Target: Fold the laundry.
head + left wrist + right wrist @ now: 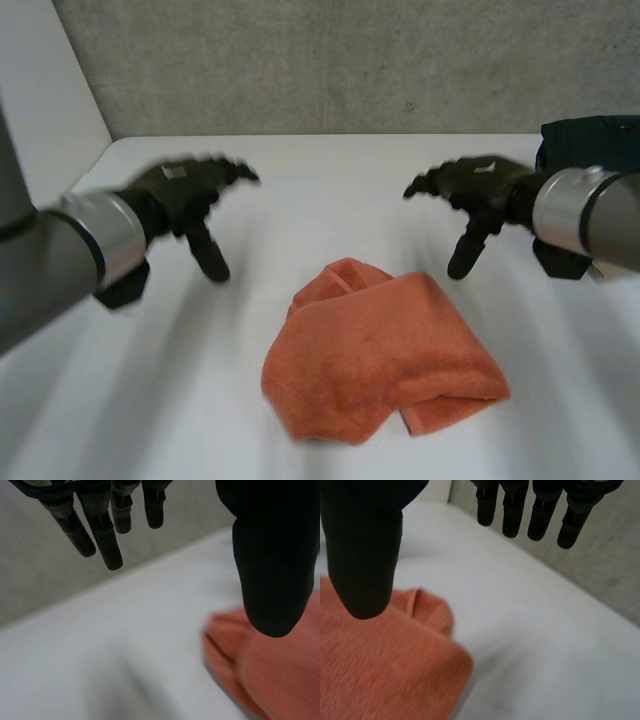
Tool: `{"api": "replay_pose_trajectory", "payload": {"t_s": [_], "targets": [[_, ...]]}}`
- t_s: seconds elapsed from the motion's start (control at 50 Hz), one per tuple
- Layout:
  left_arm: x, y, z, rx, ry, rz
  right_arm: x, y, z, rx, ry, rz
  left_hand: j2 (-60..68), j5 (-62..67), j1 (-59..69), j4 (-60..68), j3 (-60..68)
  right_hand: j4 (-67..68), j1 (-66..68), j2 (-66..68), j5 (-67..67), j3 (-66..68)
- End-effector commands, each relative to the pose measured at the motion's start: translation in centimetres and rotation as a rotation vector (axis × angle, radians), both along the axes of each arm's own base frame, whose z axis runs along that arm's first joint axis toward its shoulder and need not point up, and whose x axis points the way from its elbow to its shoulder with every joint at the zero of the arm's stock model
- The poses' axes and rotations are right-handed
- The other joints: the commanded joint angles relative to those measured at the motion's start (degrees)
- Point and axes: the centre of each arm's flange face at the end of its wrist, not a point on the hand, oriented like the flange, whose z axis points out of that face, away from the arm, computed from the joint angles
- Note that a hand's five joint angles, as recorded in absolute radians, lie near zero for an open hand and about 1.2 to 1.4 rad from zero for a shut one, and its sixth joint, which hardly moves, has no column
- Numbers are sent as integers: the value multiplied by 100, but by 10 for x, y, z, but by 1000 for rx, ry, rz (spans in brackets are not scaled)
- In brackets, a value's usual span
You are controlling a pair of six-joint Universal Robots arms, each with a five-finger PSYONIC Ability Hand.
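Head view, left hand: mine, fingers straight and spread, thumb down, holding nothing, up off the white table.
Head view, right hand: likewise loose and empty, on the other side.
Head view, orange towel: rumpled in a heap on the table, nearer the camera than both hands and between them, touching neither.
Head view, dark blue object: at the table's far right, just behind my right arm. I cannot tell what it is. If I swing that arm back, I judge I could knock it.
Head view, obstacles: nothing lies between either hand and the towel.
Left wrist view, fingers: straight, with the grey wall behind them and bare table below.
Left wrist view, towel: beside my thumb, its layered edge showing. Risk: I may pinch several layers at once and lift a lump, not a corner.
Right wrist view, fingers: straight, gripping nothing.
Right wrist view, towel: under my thumb, with a doubled lip. Risk: no corner is plain to me, so both hands may take mismatched edges and twist the cloth.
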Motion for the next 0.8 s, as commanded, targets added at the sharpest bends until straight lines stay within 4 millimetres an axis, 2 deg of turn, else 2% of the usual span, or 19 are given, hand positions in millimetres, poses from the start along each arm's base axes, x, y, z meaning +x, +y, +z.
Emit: {"api": "replay_pose_trajectory", "payload": {"t_s": [0.02,0.08,0.14,0.3,0.34,0.4,0.42,0.44,0.48,0.5,0.54,0.56,0.58,0.62,0.64,0.68,0.7,0.78,0.8], "targets": [[-18,22,-68,200,-129,-80,24,-7,-51,-1,150,118,20,-115,19,35,-1471,1034,1049,998,974,1003],[-27,19,-94,203,-146,-86,28,-16,-75,-16,166,122,188,53,187,203,-1303,1406,1422,1371,1347,1376],[-37,17,-110,174,-158,-86,32,-19,-97,-7,178,133,357,222,356,372,-1134,1558,1573,1523,1499,1528],[-57,16,-137,153,-222,-88,31,-26,-120,0,188,134,1533,1398,1532,1548,42,2701,2716,2666,2642,2671],[-62,16,-141,148,-237,-97,32,-27,-122,-1,192,138,2388,2253,2387,2403,897,3473,3488,3437,3413,3443],[-66,12,-145,126,-265,-88,33,-27,-123,-6,189,140,4405,4270,4404,4420,2914,5404,5420,5369,5345,5374],[-67,9,-144,115,-268,-80,33,-28,-122,-10,189,139,5327,5192,5326,5342,3836,6312,6327,6277,6253,6282],[-69,4,-141,92,-272,-68,35,-30,-118,-30,178,135,6833,6698,6832,6848,5342,6321,6336,6286,6262,6291],[-72,-4,-135,58,-270,-53,35,-36,-110,-74,160,120,6848,6713,6847,6863,5357,6321,6336,6286,6262,6291],[-74,-8,-129,33,-264,-46,35,-39,-105,-98,150,113,6848,6713,6847,6863,5357,6321,6336,6286,6262,6291],[-78,-26,-101,-71,-228,-12,39,-50,-81,-204,88,80,6848,6713,6847,6863,5357,6321,6336,6286,6262,6291],[-78,-33,-88,-113,-207,6,43,-58,-59,-288,30,56,6848,6713,6847,6863,5357,6321,6336,6286,6262,6291],[-79,-47,-54,-216,-148,44,44,-61,-46,-333,-2,40,6848,6713,6847,6863,5357,6321,6336,6286,6262,6291],[-78,-57,-15,-324,-74,83,45,-68,-17,-427,-70,2,6848,6713,6847,6863,5357,6321,6336,6286,6262,6291],[-74,-63,23,-428,-2,128,45,-71,10,-508,-133,-40,6848,6713,6847,6863,5357,6321,6336,6286,6262,6291],[-68,-66,59,-530,69,173,43,-73,36,-581,-199,-88,6848,6713,6847,6863,5357,6321,6336,6286,6262,6291],[-61,-68,89,-617,133,214,40,-74,62,-653,-263,-140,6848,6713,6847,6863,5357,6321,6336,6286,6262,6291],[-47,-64,135,-754,235,272,31,-70,104,-768,-378,-196,6848,6713,6847,6863,5357,6321,6336,6286,6262,6291],[-45,-62,139,-763,240,273,32,-68,107,-774,-386,-190,6848,6713,6847,6863,5357,6321,6336,6286,6262,6291]]}}
